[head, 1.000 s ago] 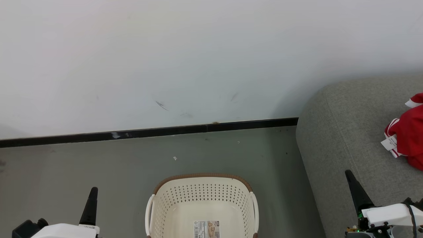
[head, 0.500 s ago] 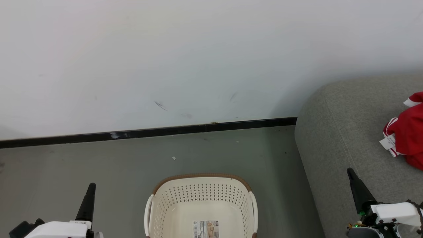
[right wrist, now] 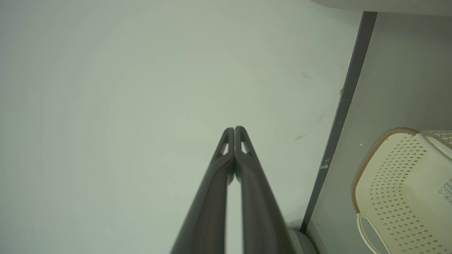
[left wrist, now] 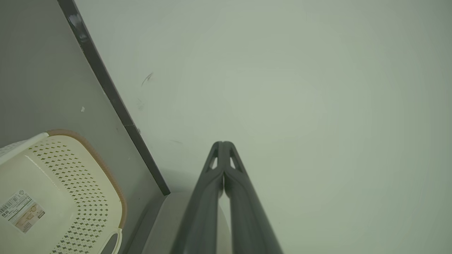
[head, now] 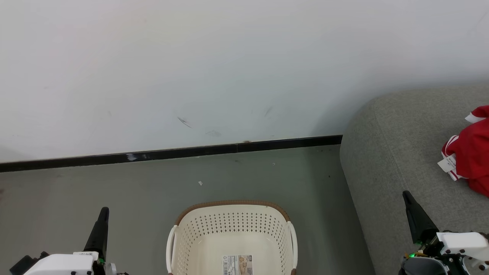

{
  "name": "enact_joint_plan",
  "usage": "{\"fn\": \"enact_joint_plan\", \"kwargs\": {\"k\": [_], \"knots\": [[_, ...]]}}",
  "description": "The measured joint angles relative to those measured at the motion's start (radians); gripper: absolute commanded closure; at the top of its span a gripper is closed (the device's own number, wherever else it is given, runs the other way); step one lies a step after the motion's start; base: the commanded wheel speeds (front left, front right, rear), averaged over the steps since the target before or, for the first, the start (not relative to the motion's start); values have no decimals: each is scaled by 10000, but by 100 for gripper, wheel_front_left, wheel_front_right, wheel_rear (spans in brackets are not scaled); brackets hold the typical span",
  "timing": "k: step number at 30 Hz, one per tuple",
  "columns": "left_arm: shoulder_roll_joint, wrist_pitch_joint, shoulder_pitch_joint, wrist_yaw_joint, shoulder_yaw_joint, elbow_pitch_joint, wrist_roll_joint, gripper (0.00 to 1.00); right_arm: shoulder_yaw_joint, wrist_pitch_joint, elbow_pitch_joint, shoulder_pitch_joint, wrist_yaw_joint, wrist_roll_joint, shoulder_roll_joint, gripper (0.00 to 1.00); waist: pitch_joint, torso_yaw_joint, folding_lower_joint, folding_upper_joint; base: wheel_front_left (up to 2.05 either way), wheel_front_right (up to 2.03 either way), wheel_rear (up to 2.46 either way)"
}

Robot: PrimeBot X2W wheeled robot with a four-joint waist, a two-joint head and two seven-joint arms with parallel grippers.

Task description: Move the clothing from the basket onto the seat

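The cream basket (head: 233, 229) with a brown rim stands on the floor at the bottom centre; its inside shows just a label sticker. It also appears in the left wrist view as the basket (left wrist: 70, 183) and in the right wrist view as the basket (right wrist: 395, 183). Red clothing (head: 471, 152) with white trim and a white tag lies on the grey seat (head: 397, 152) at the right edge. My left gripper (head: 104, 212) is shut at the lower left, holding nothing. Over the seat's near edge my right gripper (head: 406, 194) is shut and empty. Both wrist views show closed fingertips, left gripper (left wrist: 222, 144), right gripper (right wrist: 234, 129).
A white wall (head: 229, 68) with a black baseboard (head: 172, 154) runs behind the basket. Grey floor (head: 114, 183) lies between the basket and the wall, with small white specks on it.
Both grippers have drifted slightly outward and higher in the head view, staying shut. The picture has shifted a little. The clothing and basket stay where they were.
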Motion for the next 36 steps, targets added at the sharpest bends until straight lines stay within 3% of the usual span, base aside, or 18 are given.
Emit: {"fn": "enact_joint_plan", "kwargs": {"k": [36], "knots": [[-2, -2, -34, 0, -4, -2, -2, 100, -61, 13, 27, -1, 0, -2, 2, 100, 3, -1, -3, 0, 0, 0, 0]]}}
